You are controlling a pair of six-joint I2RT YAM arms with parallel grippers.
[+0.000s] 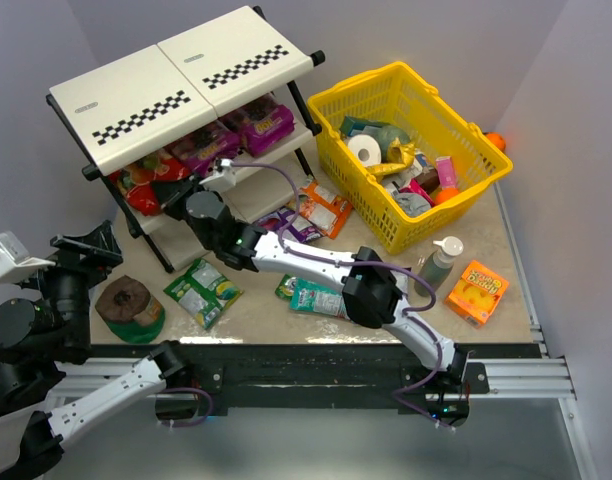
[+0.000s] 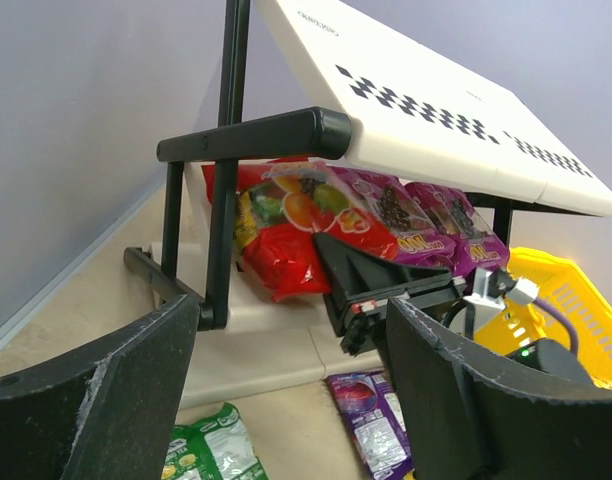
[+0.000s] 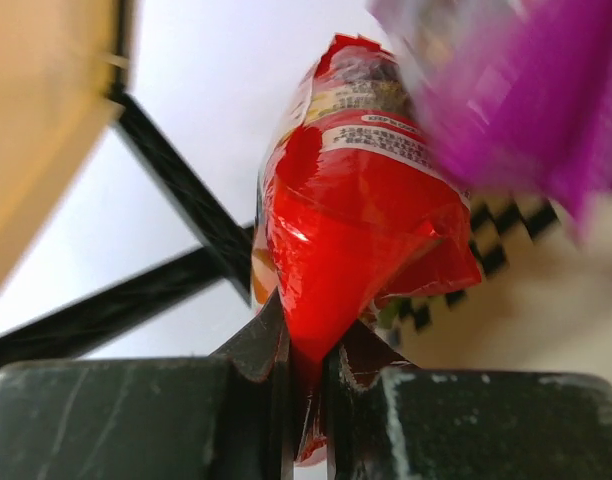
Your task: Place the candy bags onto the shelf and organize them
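The shelf [image 1: 176,80] stands at the back left. On its middle tier lie magenta candy bags [image 1: 201,145] and a purple one [image 1: 261,120]. My right gripper [image 1: 186,195] reaches into that tier and is shut on the bottom edge of a red candy bag [image 3: 356,230], which stands up from the jaws [image 3: 308,370] at the tier's left end [image 1: 136,188]. My left gripper [image 2: 291,390] hangs open and holds nothing left of the shelf [image 1: 94,246]. On the table lie a green bag [image 1: 201,292], a teal bag [image 1: 316,297], an orange bag [image 1: 324,208] and a purple bag [image 1: 286,222].
A yellow mesh basket [image 1: 416,150] full of goods stands at the back right. A grey bottle [image 1: 438,265] and an orange box [image 1: 477,292] stand near the right front. A round brown-and-green object [image 1: 129,308] lies beside the left arm.
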